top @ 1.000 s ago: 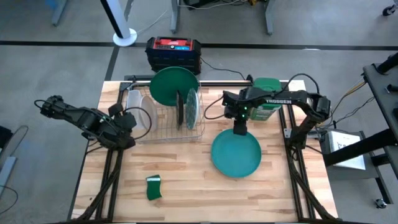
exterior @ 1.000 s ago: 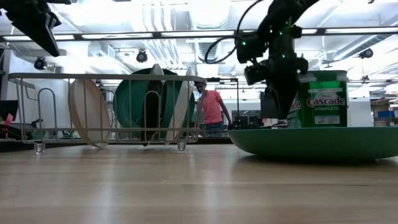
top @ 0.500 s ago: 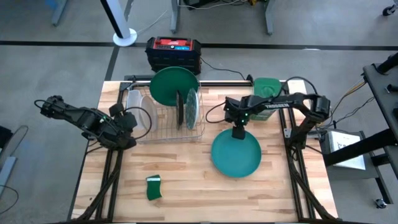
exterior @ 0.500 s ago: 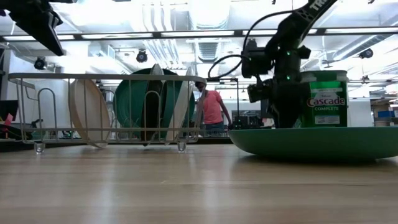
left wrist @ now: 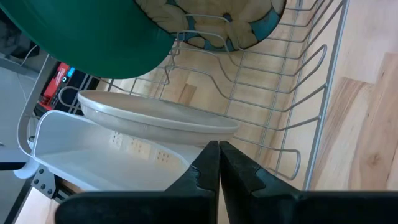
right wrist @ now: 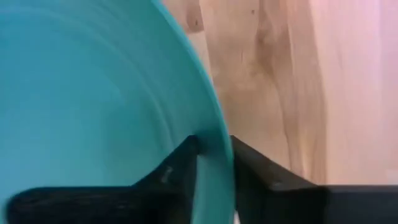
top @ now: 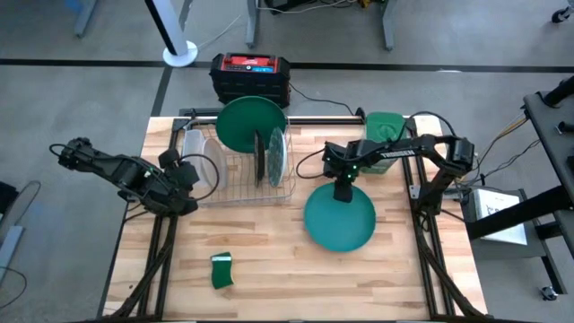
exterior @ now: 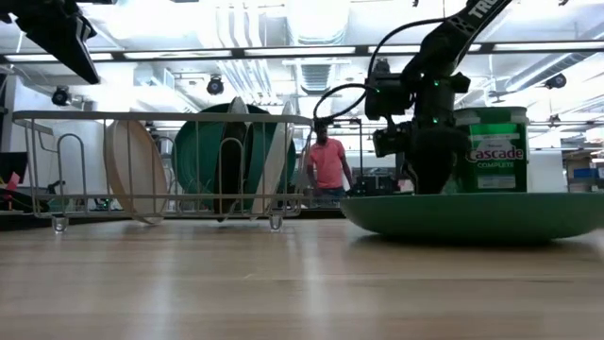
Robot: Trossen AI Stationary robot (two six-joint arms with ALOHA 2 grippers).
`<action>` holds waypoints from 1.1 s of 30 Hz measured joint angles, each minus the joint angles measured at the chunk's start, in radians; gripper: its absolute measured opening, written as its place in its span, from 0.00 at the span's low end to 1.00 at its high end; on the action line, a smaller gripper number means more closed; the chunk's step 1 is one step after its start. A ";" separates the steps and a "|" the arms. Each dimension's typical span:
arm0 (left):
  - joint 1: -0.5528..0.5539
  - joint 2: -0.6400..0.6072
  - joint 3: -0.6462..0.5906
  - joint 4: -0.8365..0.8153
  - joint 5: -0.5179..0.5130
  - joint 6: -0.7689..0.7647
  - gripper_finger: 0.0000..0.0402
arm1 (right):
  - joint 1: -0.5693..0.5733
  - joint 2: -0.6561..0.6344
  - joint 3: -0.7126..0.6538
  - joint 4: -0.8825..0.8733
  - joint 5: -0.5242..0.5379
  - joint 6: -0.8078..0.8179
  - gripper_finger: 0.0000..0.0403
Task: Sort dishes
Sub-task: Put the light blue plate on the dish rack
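A teal plate (top: 339,222) lies flat on the table right of the wire rack (top: 238,184). My right gripper (top: 342,191) stands at its far rim, closing on it. In the rack stand on edge a dark green plate (top: 249,124), a whitish plate (top: 212,161) and a grey-green patterned plate (top: 277,154). My left gripper (top: 184,175) waits, shut, at the rack's left end. In its wrist view the whitish plate (left wrist: 155,115) shows close ahead. My right gripper is closing on the teal plate's far rim (right wrist: 214,134). One finger (right wrist: 180,168) is inside the plate and the other finger (right wrist: 261,174) is outside. The fingers come from above, pointing down. The plate's underside (exterior: 472,231) rests on the table.
A green-lidded Cascade canister (top: 387,133) stands just behind the right arm. A small green sponge (top: 221,270) lies near the table's near edge. A white utensil holder (left wrist: 93,152) hangs at the rack's left end. A black and red box (top: 250,76) sits beyond the far edge. A person (exterior: 328,165) stands in the room.
My right gripper has come down from above the teal plate onto its far rim. The plate has shifted slightly toward the rack.
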 joint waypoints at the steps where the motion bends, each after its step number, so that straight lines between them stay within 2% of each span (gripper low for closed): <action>1: 0.000 0.000 0.000 0.002 0.000 0.000 0.00 | 0.000 0.000 0.006 -0.003 -0.008 0.001 0.06; 3: 0.000 0.000 0.000 0.003 0.000 0.000 0.00 | 0.000 -0.003 0.022 -0.018 -0.014 0.000 0.03; 10: 0.000 -0.001 0.000 0.002 0.000 0.000 0.00 | 0.004 -0.093 0.103 -0.130 0.020 -0.043 0.01; 15: 0.000 0.000 0.000 0.002 0.000 0.000 0.00 | 0.039 -0.238 0.181 -0.232 0.147 -0.110 0.00; 18: 0.000 0.000 0.000 0.002 0.000 0.000 0.00 | 0.070 -0.348 0.217 -0.229 0.204 -0.169 0.00; 26: 0.000 0.000 0.000 0.002 -0.015 0.000 0.00 | 0.121 -0.581 0.275 -0.084 0.287 -0.284 0.00; 30: 0.000 0.000 0.000 0.001 -0.031 0.000 0.00 | 0.139 -0.638 0.263 0.133 0.303 -0.410 0.00; 33: 0.000 0.000 0.000 0.001 -0.035 0.000 0.00 | 0.144 -0.630 0.260 0.288 0.295 -0.492 0.00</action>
